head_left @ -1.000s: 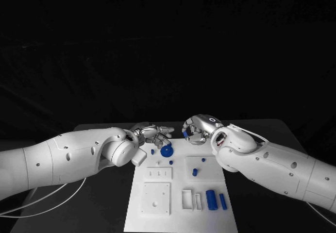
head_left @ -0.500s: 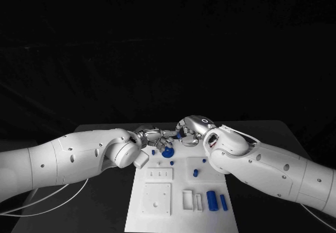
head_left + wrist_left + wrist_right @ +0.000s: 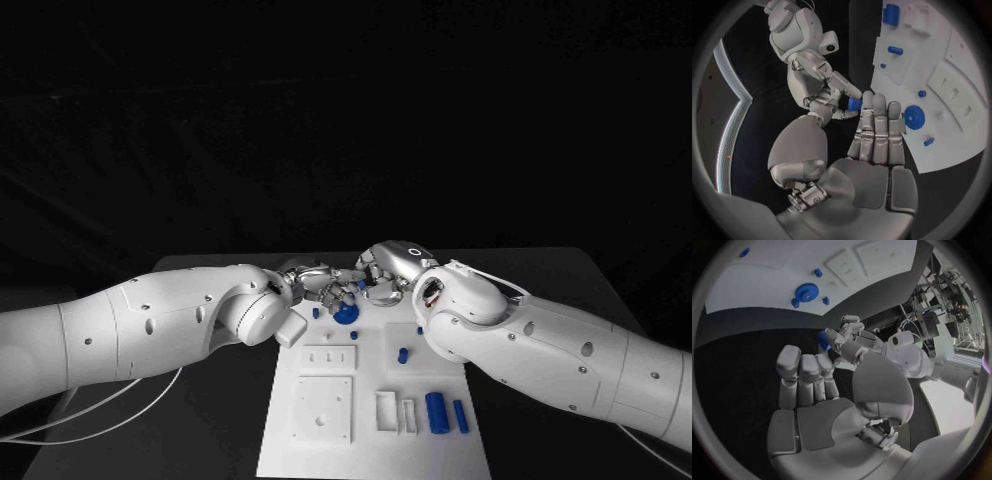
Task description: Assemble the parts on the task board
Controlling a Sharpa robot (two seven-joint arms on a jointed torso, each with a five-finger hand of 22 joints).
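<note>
the black table (image 3: 577, 290) is seen from above, with the white task board (image 3: 368, 445) laid along its middle. two white arms meet over the board's far end. the left hand (image 3: 315, 282) and the right hand (image 3: 387, 272) are brought together just past the board's far edge, fingertips touching around a small blue part (image 3: 854, 104). in the left wrist view this part is pinched by the right hand's fingertips (image 3: 841, 95) and touched by the left index finger; the left fingers (image 3: 877, 131) are held straight and together. which hand carries the part cannot be told with certainty. on the board, a blue gear (image 3: 345, 313) is set near the far end, directly beneath the hands. small blue pegs (image 3: 402, 354) are placed at mid-board, and two blue cylinders (image 3: 436, 412) lie at the board's near right part.
</note>
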